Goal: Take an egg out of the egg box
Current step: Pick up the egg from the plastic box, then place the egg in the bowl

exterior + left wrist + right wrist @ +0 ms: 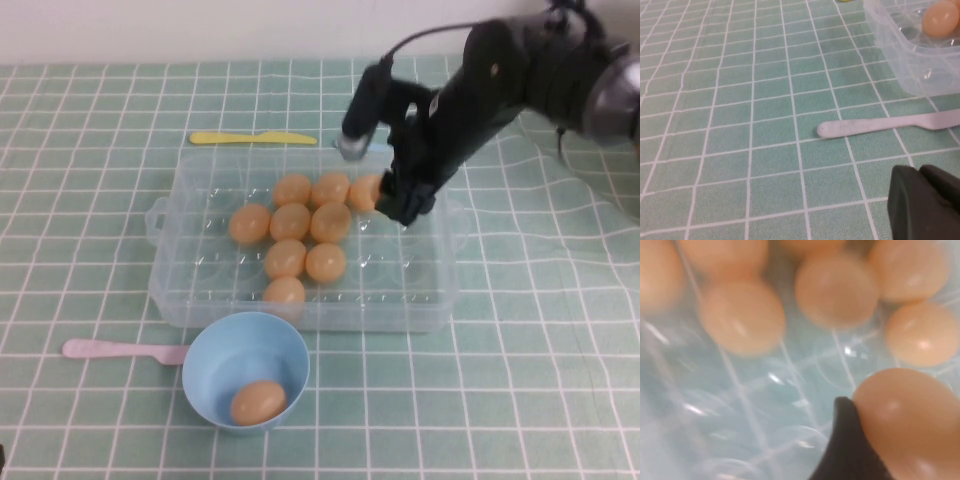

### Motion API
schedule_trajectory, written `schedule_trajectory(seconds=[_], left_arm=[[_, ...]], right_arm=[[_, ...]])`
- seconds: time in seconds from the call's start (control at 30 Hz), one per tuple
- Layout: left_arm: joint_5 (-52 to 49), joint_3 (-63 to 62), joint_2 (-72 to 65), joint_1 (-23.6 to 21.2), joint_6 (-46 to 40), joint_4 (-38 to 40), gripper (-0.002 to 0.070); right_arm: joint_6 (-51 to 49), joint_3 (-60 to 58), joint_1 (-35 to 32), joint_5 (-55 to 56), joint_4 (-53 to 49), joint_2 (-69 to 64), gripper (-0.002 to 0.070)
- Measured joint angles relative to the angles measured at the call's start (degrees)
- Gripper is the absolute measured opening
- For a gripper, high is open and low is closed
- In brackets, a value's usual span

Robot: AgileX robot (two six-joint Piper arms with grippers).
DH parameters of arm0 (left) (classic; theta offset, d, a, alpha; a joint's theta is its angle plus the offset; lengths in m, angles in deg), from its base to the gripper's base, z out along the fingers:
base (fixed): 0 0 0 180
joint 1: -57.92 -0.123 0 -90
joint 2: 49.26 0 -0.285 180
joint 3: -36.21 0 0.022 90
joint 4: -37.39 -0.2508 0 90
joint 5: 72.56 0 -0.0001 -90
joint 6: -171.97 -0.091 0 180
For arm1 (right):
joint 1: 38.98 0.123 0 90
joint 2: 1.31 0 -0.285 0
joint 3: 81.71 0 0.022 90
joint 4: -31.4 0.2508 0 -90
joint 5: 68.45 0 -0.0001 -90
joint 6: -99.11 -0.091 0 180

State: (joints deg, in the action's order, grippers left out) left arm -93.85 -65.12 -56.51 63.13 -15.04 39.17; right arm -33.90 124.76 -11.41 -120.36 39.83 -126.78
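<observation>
A: What fills the clear plastic egg box (200, 290)?
B: Smooth, matte orange-tan eggs in round dimples. The right tool (392, 203) sits at its right-hand rows, closed on the egg (907, 422), one dark finger (847, 445) pressed against the shell.

A: Any room around it?
B: Empty dimples lie along the box's left and right ends. A light-blue bowl (215, 345) holding one egg touches its near wall, beside a pink utensil (880, 125); a yellow utensil (252, 138) lies behind the box.

A: The left tool (925, 202)?
B: Over the checked desk (740, 150), apart from the box; closed.
</observation>
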Motion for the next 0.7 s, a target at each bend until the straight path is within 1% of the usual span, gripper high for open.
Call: schedule_trajectory(seconds=[0.17,0.23,0.3,0.47,0.6,0.7], left_arm=[[0.0,0.0,0.0,0.0,0.0,0.0,-0.0004],[0.0,0.0,0.0,0.0,0.0,0.0,-0.0004],[0.0,0.0,0.0,0.0,0.0,0.0,-0.0004],[0.0,0.0,0.0,0.0,0.0,0.0,-0.0004],[0.0,0.0,0.0,0.0,0.0,0.0,-0.0004],[0.0,0.0,0.0,0.0,0.0,0.0,-0.0004]], right_arm=[[-18.5,0.0,3.4,-4.9,0.5,8.9,0.0400],[-25.7,0.0,5.7,-7.4,0.5,11.4,0.0400],[-30.0,0.0,8.3,-10.4,0.8,12.5,0.0400],[-33.0,-0.1,15.7,-15.8,1.7,12.5,0.0400],[-33.0,-2.7,20.5,-15.2,1.9,11.9,0.0399],[-33.0,-4.6,23.4,-12.7,2.2,11.3,0.0399]])
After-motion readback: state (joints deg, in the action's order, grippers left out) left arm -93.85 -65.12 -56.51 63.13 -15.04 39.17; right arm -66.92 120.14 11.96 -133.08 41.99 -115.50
